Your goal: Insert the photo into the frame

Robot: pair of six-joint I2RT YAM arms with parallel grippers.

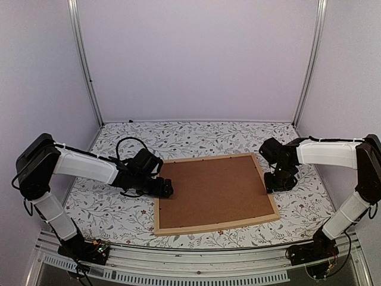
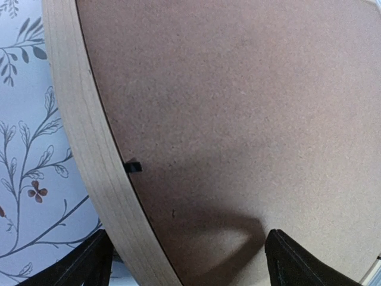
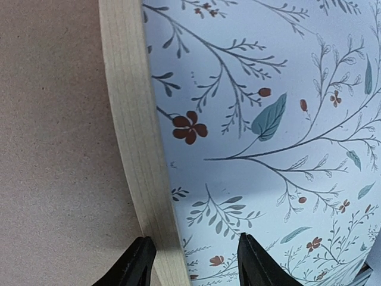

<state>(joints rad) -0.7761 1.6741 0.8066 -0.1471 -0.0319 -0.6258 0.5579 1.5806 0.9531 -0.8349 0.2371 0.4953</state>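
Note:
The frame [image 1: 208,227] of light wood strips lies flat mid-table, filled by a plain brown backing board [image 1: 211,190]. The photo is hidden from every view. My left gripper [image 1: 165,189] hovers at the frame's left side. In the left wrist view it is open [image 2: 187,265], one finger outside the wooden rim [image 2: 77,137] and the other over the board [image 2: 238,107]. A small black tab [image 2: 132,167] sits at the rim's inner edge. My right gripper [image 1: 278,182] is at the frame's right side, open [image 3: 195,250], straddling the rim [image 3: 134,131] without pinching it.
A floral tablecloth [image 1: 107,208] covers the table, also seen beside the rim [image 3: 268,179]. Pale walls with aluminium posts [image 1: 86,65] enclose the back and sides. A metal rail [image 1: 196,262] runs along the near edge between the arm bases.

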